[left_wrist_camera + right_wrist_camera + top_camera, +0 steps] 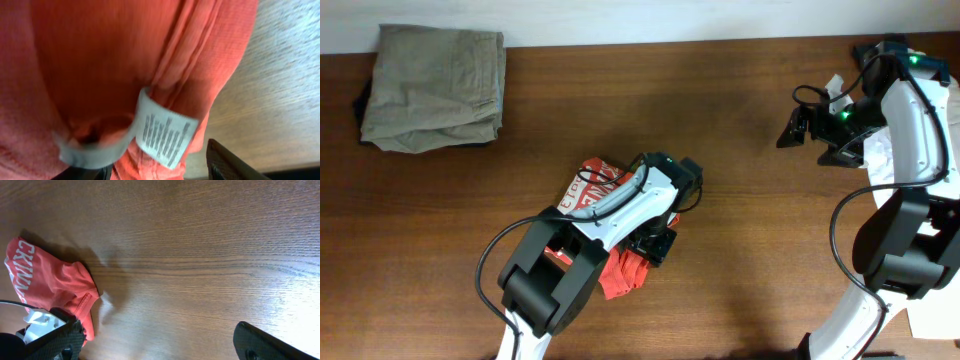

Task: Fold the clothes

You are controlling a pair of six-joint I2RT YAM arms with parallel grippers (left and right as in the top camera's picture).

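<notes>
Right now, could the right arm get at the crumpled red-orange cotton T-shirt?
Probably yes: only bare wooden table lies between the right gripper and the T-shirt, though the left arm covers part of it.

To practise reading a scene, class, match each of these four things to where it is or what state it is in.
Things
1. red-orange cotton T-shirt with white lettering
2. folded khaki cloth garment
3. right pincer
4. white sewn-in neck label

Places or states
A. far left corner of the brown wooden table
B. open and holding nothing, over bare wood
C. at the shirt's neck seam
D. bunched near the table's middle

Pairs: 1-D, 2-A, 3-B, 4-C
</notes>
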